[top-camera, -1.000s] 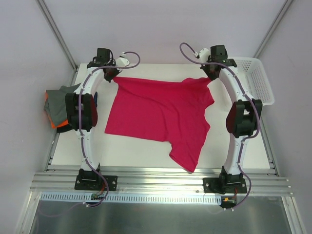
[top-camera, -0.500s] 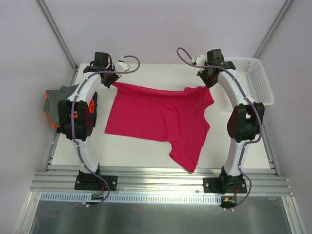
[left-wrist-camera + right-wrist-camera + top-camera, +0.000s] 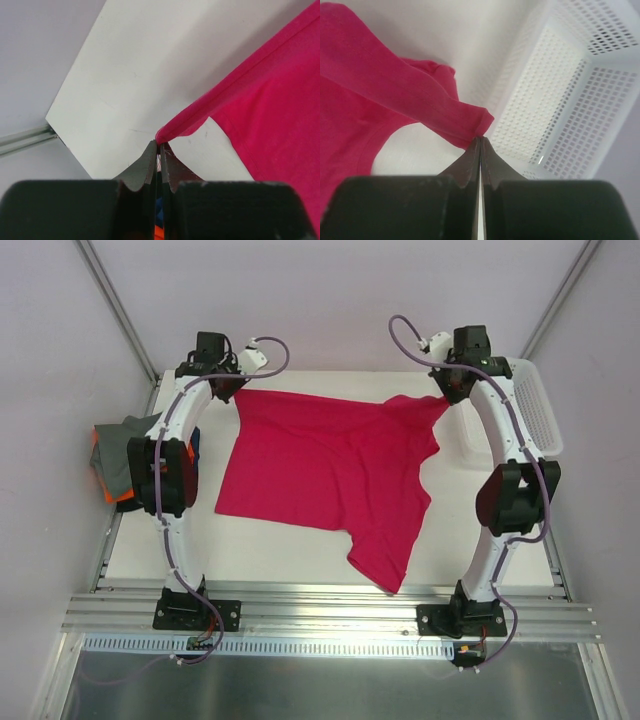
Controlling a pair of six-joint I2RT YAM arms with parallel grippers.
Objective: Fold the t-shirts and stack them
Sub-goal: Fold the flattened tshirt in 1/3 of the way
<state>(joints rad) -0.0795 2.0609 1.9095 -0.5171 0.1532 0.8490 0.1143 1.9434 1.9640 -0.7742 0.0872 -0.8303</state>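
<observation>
Your left tool is pinched together on the far-left corner of the bright magenta-pink cloth t-shirt. In the left wrist view the fingers meet at the tool tip, with the hemmed corner of the shirt caught between them. That corner is lifted off the flat white bench.

Your right tool is also clamped on the shirt, at its far-right corner. In the right wrist view the jaws are together at the tip and a bunched strip of the pink cloth ends right at them.

The shirt is stretched between the two tools along the far side of the bench. The rest lies spread over the middle, and one flap reaches toward the near edge on the right.

The white plastic mesh basket sits at the far-right corner, partly under your right arm. From the right wrist it is just beside the tool.

At the left edge there is a pile, partly hidden behind your left arm's elbow:
- a grey t-shirt on top
- an orange t-shirt showing underneath
- a sliver of dark navy cloth next to the arm

The pile is well apart from the pink shirt, and neither tool touches it.
</observation>
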